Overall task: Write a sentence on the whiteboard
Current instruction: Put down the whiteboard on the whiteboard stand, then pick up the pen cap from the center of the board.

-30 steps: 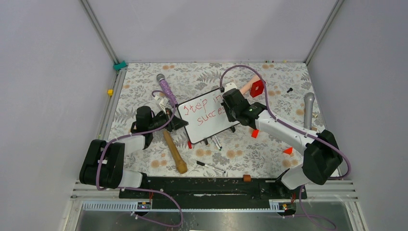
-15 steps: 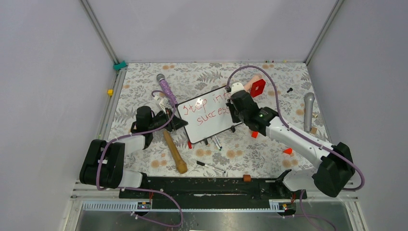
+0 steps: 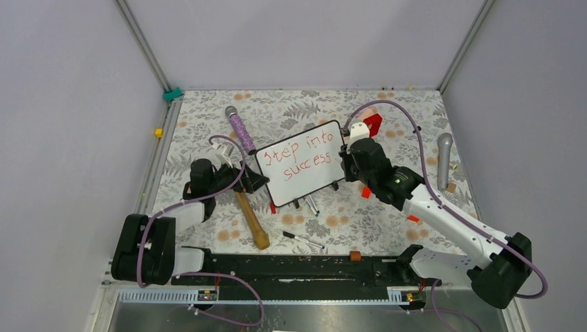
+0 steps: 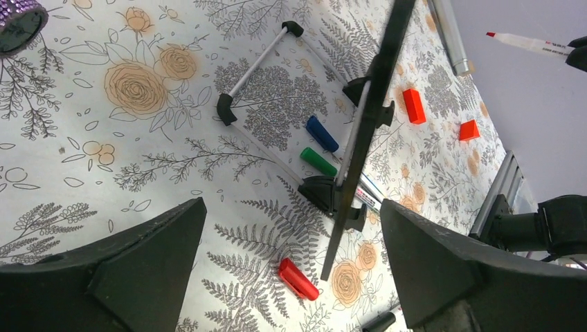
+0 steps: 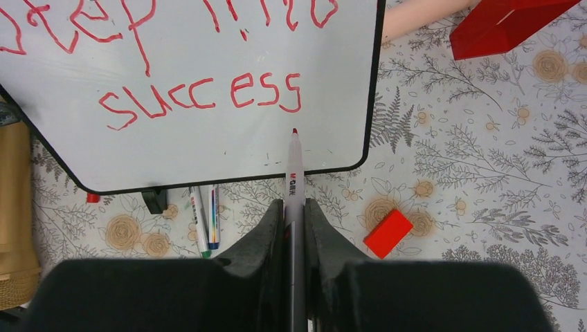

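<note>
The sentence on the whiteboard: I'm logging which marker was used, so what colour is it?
Red. The sentence shows best in the right wrist view.

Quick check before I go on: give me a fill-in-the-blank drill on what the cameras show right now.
The sentence on the whiteboard is written in ___ ink.
Its second line reads ___.
The right tool is shut on a ___.
The left tool has its jaws ___.
Missing: red; success; marker; open.

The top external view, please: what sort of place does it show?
Likely a robot lab cell: grey walls, metal framing, floral-clothed table with left arm and right arm bolted at its edge.
</note>
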Controlling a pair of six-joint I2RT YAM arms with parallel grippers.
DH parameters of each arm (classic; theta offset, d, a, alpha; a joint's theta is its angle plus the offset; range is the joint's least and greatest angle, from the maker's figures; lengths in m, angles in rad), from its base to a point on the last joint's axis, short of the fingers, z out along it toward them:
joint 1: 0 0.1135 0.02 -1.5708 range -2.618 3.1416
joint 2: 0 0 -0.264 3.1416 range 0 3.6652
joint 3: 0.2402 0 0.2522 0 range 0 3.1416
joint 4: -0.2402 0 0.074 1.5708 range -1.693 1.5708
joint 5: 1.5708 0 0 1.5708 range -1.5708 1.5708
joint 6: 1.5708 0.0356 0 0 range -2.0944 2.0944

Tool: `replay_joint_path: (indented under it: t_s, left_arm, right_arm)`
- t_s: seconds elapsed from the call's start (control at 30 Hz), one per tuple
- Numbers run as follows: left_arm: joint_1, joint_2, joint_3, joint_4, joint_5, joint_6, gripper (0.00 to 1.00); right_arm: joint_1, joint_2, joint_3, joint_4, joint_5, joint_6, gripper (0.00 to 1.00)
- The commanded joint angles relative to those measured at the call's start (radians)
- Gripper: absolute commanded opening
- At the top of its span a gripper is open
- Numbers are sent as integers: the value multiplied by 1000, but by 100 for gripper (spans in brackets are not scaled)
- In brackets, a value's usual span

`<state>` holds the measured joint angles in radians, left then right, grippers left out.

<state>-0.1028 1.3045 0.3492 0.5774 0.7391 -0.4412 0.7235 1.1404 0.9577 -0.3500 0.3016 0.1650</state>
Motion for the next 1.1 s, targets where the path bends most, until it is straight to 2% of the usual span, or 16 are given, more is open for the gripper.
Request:
replay_joint_path:
  t_s: [0.0,0.2,0.3,0.43,0.53,0.57,0.63,0.73,0.9,1.0,1.07]
  left_arm:
    - [7,-103,-41,50,-27,8,99]
    - [9,-284,-100,-2,-71,-81,99]
    - [9,-456,-134,-90,-184,-168,96]
    - [20,-732,-172,-276,-410,-285,99]
    - [38,-943,-158,-654,-698,-492,99]
    - [40,-998,-168,-720,-758,-558,98]
    - [46,-1060,-185,-703,-715,-563,89]
    - [45,-965,-91,-813,-651,-548,81]
    - [43,-630,124,-1038,-619,-539,66]
    - [23,-512,173,-1047,-598,-572,58]
    - [-1,-495,173,-1013,-620,-595,53]
  right_arm:
    - [-7,-61,-3,-4,11,27,0]
    - [-8,-127,-29,-14,10,46,0]
    - [-8,-156,-38,-15,12,55,0]
    - [-9,-190,-55,-16,14,59,0]
    - [-8,-214,-71,-13,14,59,0]
    - [-8,-220,-74,-12,13,60,0]
    - [-8,-229,-80,-11,9,64,0]
    - [-8,-239,-83,-10,-4,70,0]
    - [-8,-249,-91,-6,-16,81,0]
    - [-8,-251,-93,-7,-19,90,0]
    - [-8,-255,-97,-7,-21,96,0]
